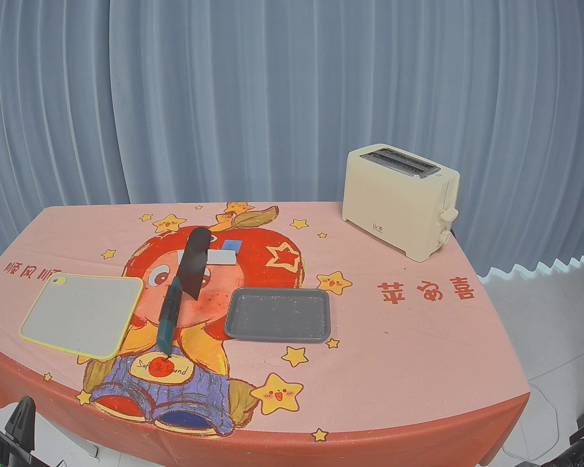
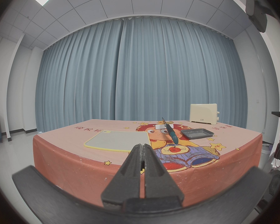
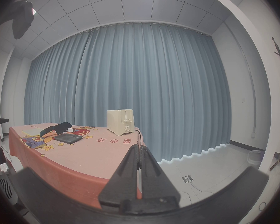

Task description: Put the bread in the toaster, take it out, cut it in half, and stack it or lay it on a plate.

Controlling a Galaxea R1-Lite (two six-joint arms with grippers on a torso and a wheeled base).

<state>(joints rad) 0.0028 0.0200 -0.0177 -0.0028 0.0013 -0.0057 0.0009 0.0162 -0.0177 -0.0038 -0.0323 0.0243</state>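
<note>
The knife (image 1: 221, 257) lies mid-frame on the tabletop (image 1: 396, 358), long axis front-back, nearer the left end effector (image 2: 142, 159). That and the right end effector (image 3: 139, 162) are closed, empty.

Left claw (image 2: 142, 147), right claw (image 3: 139, 148): closed.

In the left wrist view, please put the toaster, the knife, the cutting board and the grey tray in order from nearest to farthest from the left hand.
Counting from the left hand:
1. Cutting board, on the robot's left, just ahead of the hand.
2. Knife, in the middle, right of the board.
3. Grey tray, past the knife, further right.
4. Toaster, far back on the right.
</note>
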